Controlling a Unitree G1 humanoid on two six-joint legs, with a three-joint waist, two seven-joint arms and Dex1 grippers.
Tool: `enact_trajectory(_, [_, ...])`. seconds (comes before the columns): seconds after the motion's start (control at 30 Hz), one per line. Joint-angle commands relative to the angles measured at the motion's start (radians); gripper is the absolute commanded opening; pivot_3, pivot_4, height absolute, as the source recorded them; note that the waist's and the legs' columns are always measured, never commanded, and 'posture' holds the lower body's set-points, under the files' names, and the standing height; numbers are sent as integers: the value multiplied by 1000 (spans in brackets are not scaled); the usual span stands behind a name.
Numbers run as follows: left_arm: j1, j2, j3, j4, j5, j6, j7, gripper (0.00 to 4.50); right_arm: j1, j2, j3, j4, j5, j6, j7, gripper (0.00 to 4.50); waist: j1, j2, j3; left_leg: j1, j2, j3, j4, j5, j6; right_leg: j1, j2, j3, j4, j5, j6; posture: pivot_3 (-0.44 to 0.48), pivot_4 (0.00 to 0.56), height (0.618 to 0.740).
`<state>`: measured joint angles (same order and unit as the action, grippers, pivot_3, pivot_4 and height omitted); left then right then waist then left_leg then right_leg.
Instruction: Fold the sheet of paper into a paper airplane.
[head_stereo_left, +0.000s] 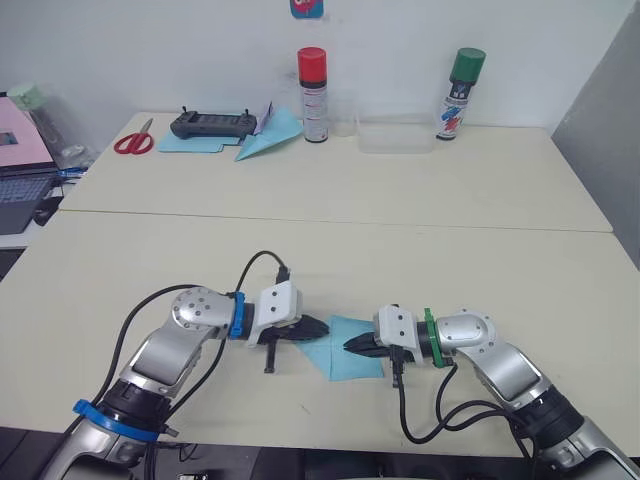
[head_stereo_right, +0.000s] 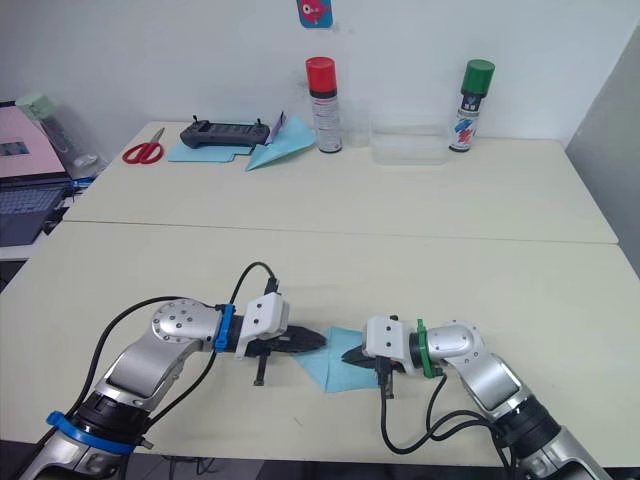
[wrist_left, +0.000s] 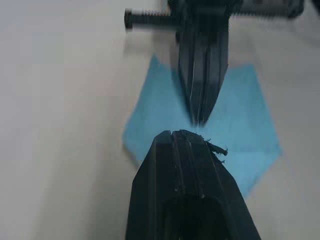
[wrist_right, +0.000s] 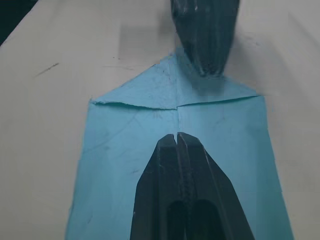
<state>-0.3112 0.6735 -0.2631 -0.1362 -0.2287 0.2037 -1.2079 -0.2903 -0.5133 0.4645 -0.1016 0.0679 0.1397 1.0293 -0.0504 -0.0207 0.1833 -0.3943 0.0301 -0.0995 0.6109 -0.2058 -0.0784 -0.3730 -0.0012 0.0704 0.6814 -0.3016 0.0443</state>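
Note:
The sheet of paper (head_stereo_left: 347, 362) lies flat near the table's front edge, light blue. Two of its corners are folded in along a centre crease, so it makes a point (wrist_right: 176, 54) towards my left arm. My left gripper (head_stereo_left: 322, 327) is shut, and its tip rests at that pointed end. My right gripper (head_stereo_left: 350, 345) is also shut. It comes from the opposite side, with its tip pressed on the middle of the sheet just below the folded flaps (wrist_right: 150, 92). The two tips face each other a short way apart.
At the table's back stand a red-capped spray can (head_stereo_left: 313, 95), a green-capped can (head_stereo_left: 460, 95) and a clear plastic box (head_stereo_left: 395, 135). A blue paper dart (head_stereo_left: 270, 137), a turquoise sheet (head_stereo_left: 190, 145), a black controller (head_stereo_left: 212, 124) and red scissors (head_stereo_left: 133, 141) lie at the back left. A laptop (head_stereo_left: 22, 165) is at far left.

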Motion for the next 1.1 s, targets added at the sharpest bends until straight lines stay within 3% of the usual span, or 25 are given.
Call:
enact_trajectory(0.03, [6, 7, -26, 5, 57, -38, 17, 0, 9, -14, 4, 40, -37, 16, -9, 44, 0, 0, 0, 0, 0, 0, 0, 0, 0, 0, 0, 0, 0, 0, 0, 0, 150, 740])
enact_trajectory(0.37, [86, 102, -34, 81, 156, -173, 16, 0, 18, -24, -6, 27, -39, 16, -15, 44, 0, 1, 0, 2, 0, 0, 0, 0, 0, 1, 0, 0, 0, 0, 0, 0, 150, 740])
enact_trajectory(0.7, [150, 196, 67, 113, 112, -185, 19, 0, 20, -32, -13, 35, -38, 14, -12, 44, -4, 1, -1, 4, 1, 1, -1, 0, 0, 1, 0, 1, 1, 0, -1, 0, 150, 740])
enact_trajectory(0.9, [133, 191, 151, 46, 18, -104, 33, 0, 16, -16, -35, 21, 9, 20, 5, 44, -4, 1, -1, 4, 1, 1, -1, 0, 0, 2, 0, 1, 1, 0, -1, 0, 150, 740])
enact_trajectory(1.03, [137, 188, 261, -55, -143, 15, 24, 0, 30, -3, -109, -73, 140, 101, 13, 44, -3, 0, 0, -1, 1, 0, -1, 0, 0, -2, 0, 0, 0, 0, -1, 0, 150, 740])
enact_trajectory(1.1, [159, 202, 303, -97, -185, 40, 13, 529, 26, -6, -160, -128, 224, 197, 15, 192, -3, 0, 0, -5, 1, 0, -1, 0, 0, -5, 0, 0, 0, 0, -1, 0, 150, 740])
